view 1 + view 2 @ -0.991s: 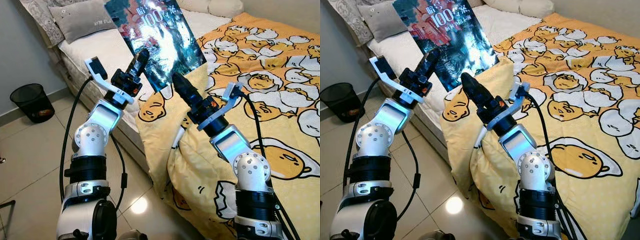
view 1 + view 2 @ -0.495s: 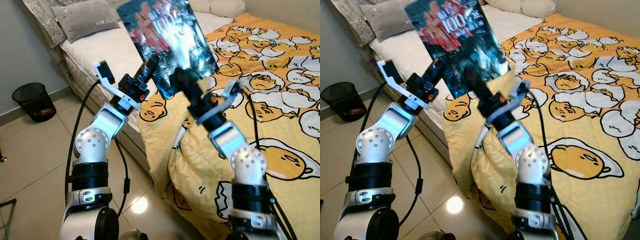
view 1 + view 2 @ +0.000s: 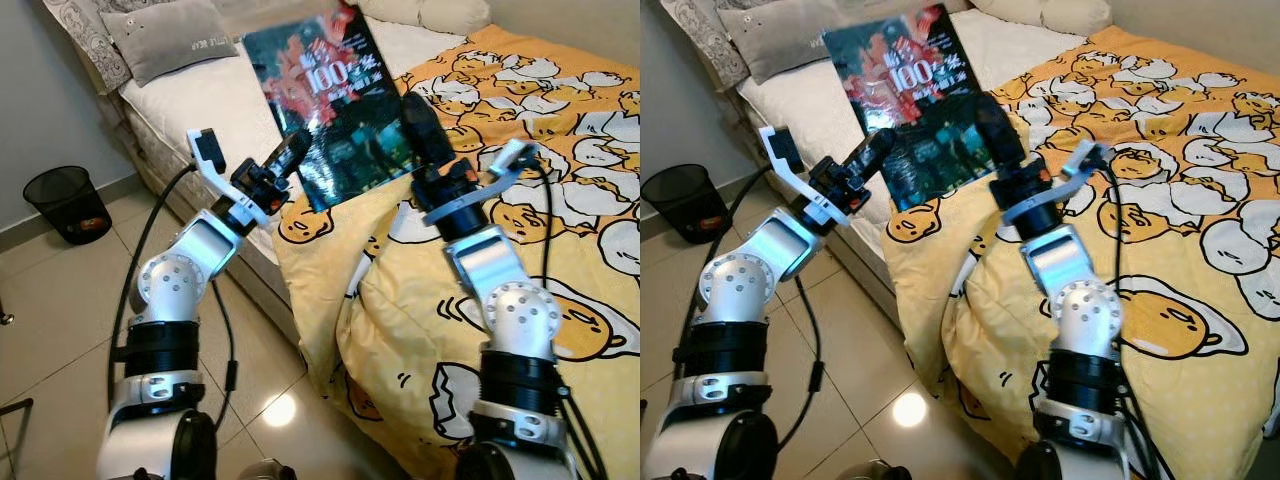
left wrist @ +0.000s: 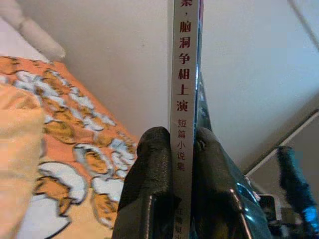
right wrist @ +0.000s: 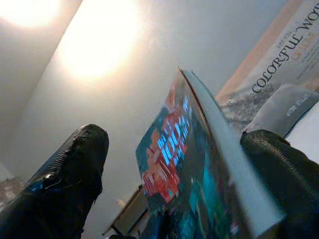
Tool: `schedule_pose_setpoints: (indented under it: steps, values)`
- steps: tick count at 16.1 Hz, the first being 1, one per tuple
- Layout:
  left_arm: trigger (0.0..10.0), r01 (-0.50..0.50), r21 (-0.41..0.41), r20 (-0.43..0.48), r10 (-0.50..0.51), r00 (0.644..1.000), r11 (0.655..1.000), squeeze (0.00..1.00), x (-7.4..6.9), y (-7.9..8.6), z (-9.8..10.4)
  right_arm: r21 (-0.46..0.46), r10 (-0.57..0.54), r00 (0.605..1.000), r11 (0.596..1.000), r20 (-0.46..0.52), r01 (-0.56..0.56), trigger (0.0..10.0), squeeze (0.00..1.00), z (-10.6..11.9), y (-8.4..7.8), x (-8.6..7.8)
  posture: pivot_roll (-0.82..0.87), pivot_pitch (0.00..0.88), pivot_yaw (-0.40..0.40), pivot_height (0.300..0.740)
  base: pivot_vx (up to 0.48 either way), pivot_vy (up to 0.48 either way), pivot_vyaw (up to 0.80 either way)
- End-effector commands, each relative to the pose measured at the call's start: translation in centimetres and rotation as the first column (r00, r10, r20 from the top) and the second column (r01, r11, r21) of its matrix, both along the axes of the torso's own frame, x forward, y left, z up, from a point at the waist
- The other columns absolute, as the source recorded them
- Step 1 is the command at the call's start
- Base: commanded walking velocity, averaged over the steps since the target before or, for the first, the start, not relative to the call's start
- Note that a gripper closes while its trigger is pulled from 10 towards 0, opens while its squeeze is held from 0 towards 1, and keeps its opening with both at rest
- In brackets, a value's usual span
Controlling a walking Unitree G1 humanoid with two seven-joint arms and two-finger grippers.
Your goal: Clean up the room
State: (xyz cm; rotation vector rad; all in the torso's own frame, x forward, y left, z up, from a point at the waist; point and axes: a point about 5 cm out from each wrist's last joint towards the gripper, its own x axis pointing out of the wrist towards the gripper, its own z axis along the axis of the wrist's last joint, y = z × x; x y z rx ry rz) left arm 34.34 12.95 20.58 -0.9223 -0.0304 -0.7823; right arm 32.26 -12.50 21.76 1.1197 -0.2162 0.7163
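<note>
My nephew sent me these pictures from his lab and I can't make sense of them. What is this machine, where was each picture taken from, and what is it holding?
It is a humanoid robot with two silver arms, each ending in a gripper of two long black fingers. The two wide pictures come from a stereo camera on its head, looking down at its own arms and a bed. The other two come from small cameras on its wrists, looking along the fingers.

The left gripper is shut on a glossy book, pinching its spine, as the left wrist view shows close up. The right gripper is open, with the book's edge between its fingers.

The bed carries a yellow blanket printed with cartoon eggs and a grey pillow. A black wastebasket stands on the tiled floor.
</note>
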Motion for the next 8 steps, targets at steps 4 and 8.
schedule_pose_setpoints:
  steps: [4, 8]
  values:
    - [0.0, -0.022, 0.044, 0.044, 0.020, 0.999, 0.999, 0.00, 0.2, 0.9, 0.8, -0.149, 0.143, 0.987, 0.980, 0.073, -0.130, 2.8, 0.00, 0.4, 1.1, -1.0, -0.03, 0.000, 0.091, 0.740, 0.000, 0.000, 0.00]
    - [0.0, 0.012, 0.044, 0.098, -0.016, 0.995, 0.999, 0.00, -0.3, 1.0, 1.3, -0.248, 0.166, 0.986, 0.956, 0.023, -0.155, 2.9, 0.00, -0.8, 1.8, -1.0, -0.03, 0.000, 0.072, 0.740, 0.000, 0.000, 0.00]
